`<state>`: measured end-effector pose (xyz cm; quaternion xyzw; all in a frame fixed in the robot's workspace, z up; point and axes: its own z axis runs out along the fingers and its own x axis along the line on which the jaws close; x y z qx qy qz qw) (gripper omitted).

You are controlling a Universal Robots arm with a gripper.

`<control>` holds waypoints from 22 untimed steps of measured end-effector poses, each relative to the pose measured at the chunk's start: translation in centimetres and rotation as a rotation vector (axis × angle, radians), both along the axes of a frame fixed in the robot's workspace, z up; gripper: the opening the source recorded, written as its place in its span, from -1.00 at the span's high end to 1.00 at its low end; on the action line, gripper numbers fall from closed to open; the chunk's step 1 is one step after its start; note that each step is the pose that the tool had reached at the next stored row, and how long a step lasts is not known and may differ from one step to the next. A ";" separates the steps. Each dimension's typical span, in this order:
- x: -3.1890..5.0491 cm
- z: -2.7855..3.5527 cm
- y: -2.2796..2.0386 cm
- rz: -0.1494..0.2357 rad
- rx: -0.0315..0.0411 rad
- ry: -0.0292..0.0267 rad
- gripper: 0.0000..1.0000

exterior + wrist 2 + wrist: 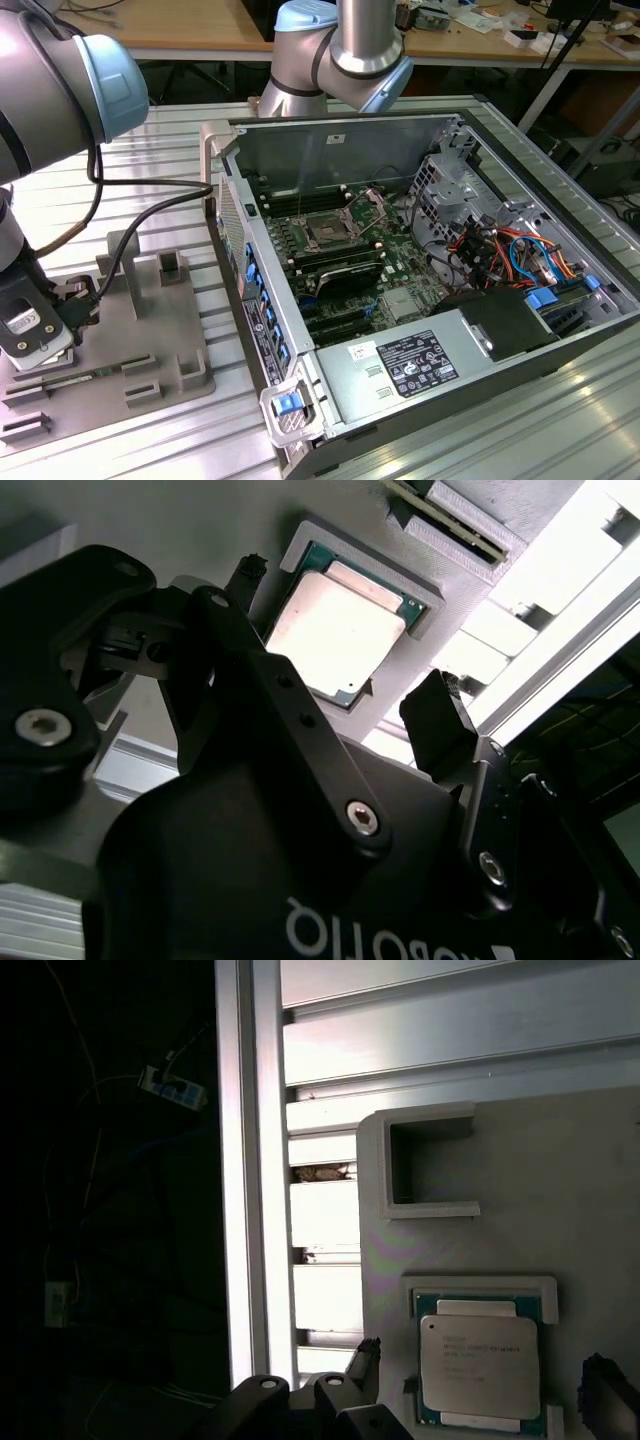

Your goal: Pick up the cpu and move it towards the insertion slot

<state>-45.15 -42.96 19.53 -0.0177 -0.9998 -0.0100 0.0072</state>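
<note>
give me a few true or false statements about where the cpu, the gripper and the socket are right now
1. The cpu lies flat in a recess of the grey tray. True.
2. The gripper is shut on the cpu. False: its fingers stand apart, one on either side of the cpu, which rests in the tray.
3. The insertion slot sits on the grey tray. False: it is on the green board inside the open computer case.
4. In the exterior view, the computer case lies to the right of the grey tray. True.
</note>
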 end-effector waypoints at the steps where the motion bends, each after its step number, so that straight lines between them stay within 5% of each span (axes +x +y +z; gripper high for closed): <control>1: 0.00 -0.02 0.00 0.000 -0.0001 0.0001 -0.65; 22: 0.00 -0.40 0.17 0.000 -0.0001 0.0007 -0.63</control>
